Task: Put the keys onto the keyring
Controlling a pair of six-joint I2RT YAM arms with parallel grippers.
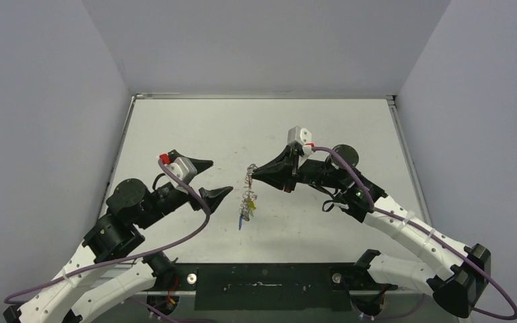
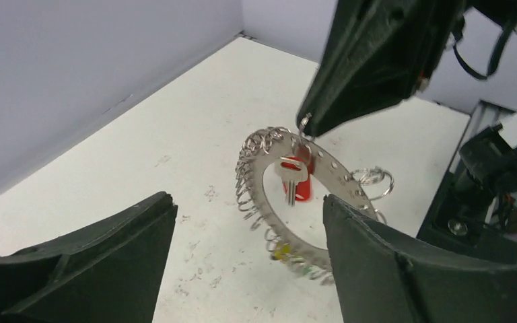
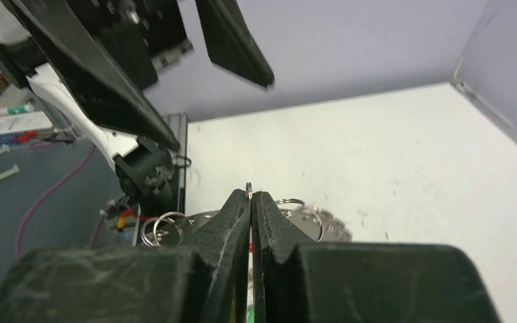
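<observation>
My right gripper [image 1: 256, 173] is shut on one small wire loop [image 3: 249, 189] at the top edge of the keyring [image 1: 248, 180] and holds it hanging upright above the table. In the left wrist view the keyring [image 2: 261, 205] faces me, and a silver key with a red tag [image 2: 295, 177] hangs across its central hole just below the right gripper [image 2: 305, 128]. A blue tag [image 1: 241, 221] dangles below the ring. My left gripper [image 1: 217, 178] is open and empty, level with the ring and just left of it, not touching.
Yellow and green tags [image 2: 283, 252] hang at the ring's lower edge. Larger loose split rings [image 2: 375, 178] stick out on its far side. The white table [image 1: 175, 134] has grey walls on three sides. A black strip [image 1: 262, 279] runs along the near edge.
</observation>
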